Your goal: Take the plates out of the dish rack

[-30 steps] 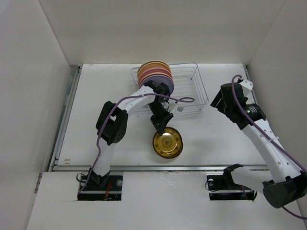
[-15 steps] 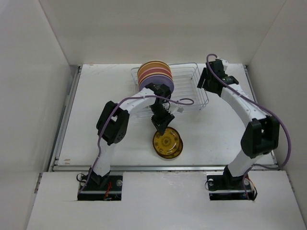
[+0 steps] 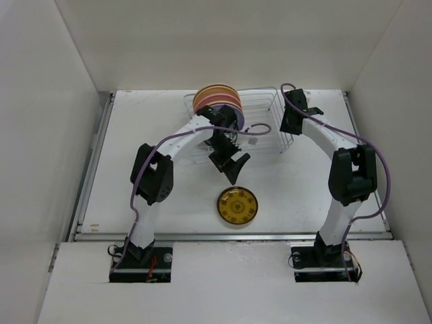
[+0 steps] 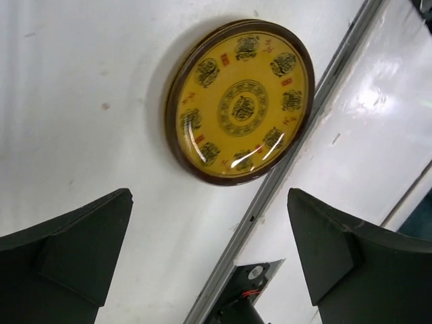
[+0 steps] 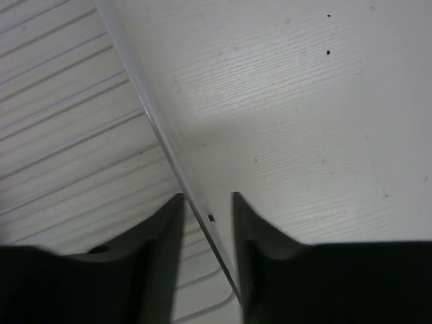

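The left gripper (image 3: 233, 167) hangs released above the table, between the dish rack (image 3: 268, 116) and the amber plate (image 3: 237, 206) lying flat nearer. The remaining plates (image 3: 216, 100) stand in the rack's left end. The right gripper (image 3: 288, 128), narrowly parted, grasps nothing.

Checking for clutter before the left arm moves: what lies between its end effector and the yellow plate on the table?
Nothing. In the top external view only bare table separates the left end effector from the yellow plate; the left wrist view agrees.
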Robot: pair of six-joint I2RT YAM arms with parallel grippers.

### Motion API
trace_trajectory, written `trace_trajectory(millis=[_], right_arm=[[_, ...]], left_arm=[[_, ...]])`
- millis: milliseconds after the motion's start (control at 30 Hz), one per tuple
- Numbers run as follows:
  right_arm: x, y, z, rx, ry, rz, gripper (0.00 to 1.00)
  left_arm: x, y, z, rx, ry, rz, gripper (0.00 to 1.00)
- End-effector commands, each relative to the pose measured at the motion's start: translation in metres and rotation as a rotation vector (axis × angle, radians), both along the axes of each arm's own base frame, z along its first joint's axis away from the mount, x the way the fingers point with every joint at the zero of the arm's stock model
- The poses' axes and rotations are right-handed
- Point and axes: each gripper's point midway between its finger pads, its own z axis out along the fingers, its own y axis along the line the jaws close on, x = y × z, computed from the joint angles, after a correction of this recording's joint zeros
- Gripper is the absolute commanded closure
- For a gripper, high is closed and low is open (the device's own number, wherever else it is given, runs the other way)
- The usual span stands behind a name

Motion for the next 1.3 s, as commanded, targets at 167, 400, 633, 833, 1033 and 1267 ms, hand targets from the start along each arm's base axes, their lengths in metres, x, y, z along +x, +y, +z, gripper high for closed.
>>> trace_trajectory(millis=[167,400,633,833,1033,1267], right_arm=[[0.011,0.012,0.007,0.117,-0.100,-0.049,1.00],[-0.002,0.017,0.014,0.224,-0.172,-0.104,1.00],[0.014,0.024,0.022,0.127,-0.159,0.083,1.00],[0.023,0.034,0.021,0.059,-0.154,0.269,1.00],[0.036,0.042,0.010,0.020,-0.098,0.384,1.00],[0.050,0.047,0.019,-0.005,-0.120,0.440,1.00]], left_arm=[[0.083,0.076,0.117,-0.057,-0.407,0.450,0.00],[0.137,0.138,0.115,0.049,-0.525,0.680,0.00],[0.168,0.121,0.105,0.072,-0.622,0.453,0.04],[0.199,0.111,0.088,0.099,-0.658,0.388,0.07],[0.211,0.108,0.082,0.109,-0.709,0.338,0.07],[0.216,0.093,0.079,0.079,-0.722,0.311,0.16]])
